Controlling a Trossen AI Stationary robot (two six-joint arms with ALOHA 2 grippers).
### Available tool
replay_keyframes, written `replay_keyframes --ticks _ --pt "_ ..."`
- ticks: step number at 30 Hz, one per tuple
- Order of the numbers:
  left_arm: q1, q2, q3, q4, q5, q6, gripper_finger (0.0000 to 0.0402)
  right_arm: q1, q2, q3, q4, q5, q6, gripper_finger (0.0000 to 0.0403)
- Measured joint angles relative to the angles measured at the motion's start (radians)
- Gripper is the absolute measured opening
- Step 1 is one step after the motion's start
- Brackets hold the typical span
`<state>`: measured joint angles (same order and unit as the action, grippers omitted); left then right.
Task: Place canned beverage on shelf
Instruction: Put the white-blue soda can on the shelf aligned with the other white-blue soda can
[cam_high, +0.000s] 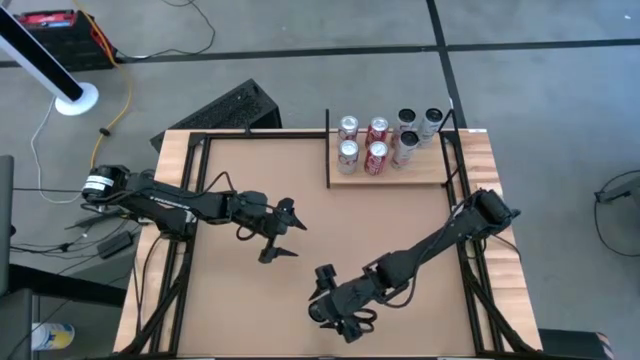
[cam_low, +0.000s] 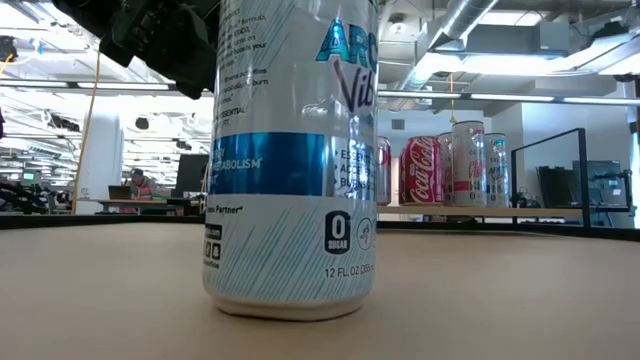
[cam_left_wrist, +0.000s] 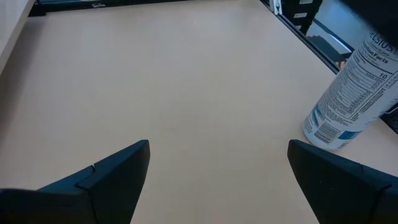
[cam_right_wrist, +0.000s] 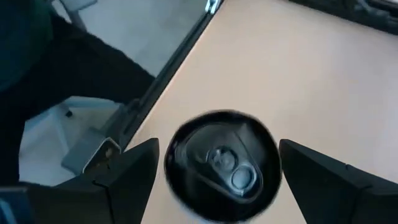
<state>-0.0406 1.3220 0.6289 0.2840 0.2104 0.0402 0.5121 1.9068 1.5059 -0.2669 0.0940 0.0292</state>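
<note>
Dark fingers of the right pincer (cam_right_wrist: 214, 180) are standing spread around one upright can (cam_right_wrist: 222, 163) near the tabletop's (cam_high: 400, 215) front edge, seven cans (cam_high: 362, 147) are sitting on the shelf (cam_high: 430, 175), while the left pincer (cam_left_wrist: 217, 177) is hovering open; only the low view is showing the can's label.

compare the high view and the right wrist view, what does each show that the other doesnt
Only the high view shows the shelf with its cans standing at the table's far side, and the left gripper open over bare tabletop. Only the right wrist view shows the pull tab on the black lid of the can, seen from straight above between the fingers. Both show the right gripper open at the near table edge.
</note>
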Motion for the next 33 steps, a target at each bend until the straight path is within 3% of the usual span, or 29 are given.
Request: replay_keyframes --ticks 24,33 --pt "0.000 0.000 0.000 0.002 0.001 -0.003 0.0366 0.004 0.029 0.003 -0.012 0.016 0.051 0.0352" --pt "0.000 0.000 0.000 0.000 0.001 -0.003 0.0366 0.005 0.028 0.013 -0.025 0.050 0.059 0.0284"
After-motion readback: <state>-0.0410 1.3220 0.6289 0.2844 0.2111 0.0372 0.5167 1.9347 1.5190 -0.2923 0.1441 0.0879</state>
